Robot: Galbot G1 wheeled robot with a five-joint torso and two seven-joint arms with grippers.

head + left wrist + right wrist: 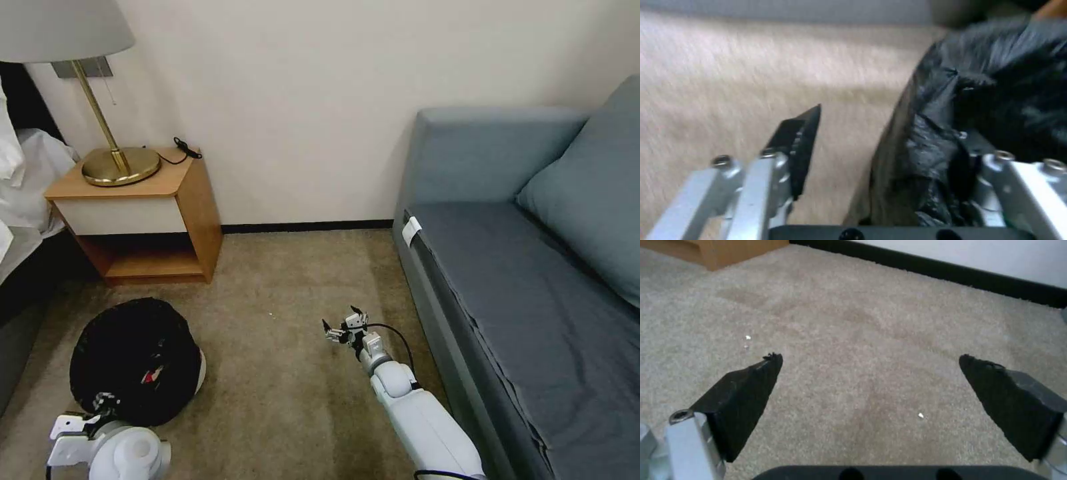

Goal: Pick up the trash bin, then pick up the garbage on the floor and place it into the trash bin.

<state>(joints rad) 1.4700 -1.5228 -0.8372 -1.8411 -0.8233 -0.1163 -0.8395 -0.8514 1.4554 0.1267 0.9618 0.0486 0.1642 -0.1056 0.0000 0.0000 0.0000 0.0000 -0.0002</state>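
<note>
The sofa (pixel 533 280) fills the room to one side of the trash bin (pixel 133 360), the nightstand (pixel 143 213) stands beyond the bin against the wall, and bare carpet (pixel 287 320) lies between.

The trash bin, wrapped in wrinkled black plastic with a whitish base showing on its sofa side, sits on the carpet just in front of the nightstand. Something red and white shows inside its mouth.

The left hand (pixel 889 156) is at the bin's near rim. In the left wrist view one finger (pixel 795 146) stands clear outside the bag while the other is buried in the black plastic, so the rim sits between them; whether they have pinched it I cannot tell. For a sound lift, I judge the fingers should bite the rim itself, not loose bag, and the bin should stay level.

The right hand (pixel 345 325) hovers over the carpet, between bin and sofa, spread wide and holding nothing.
</note>
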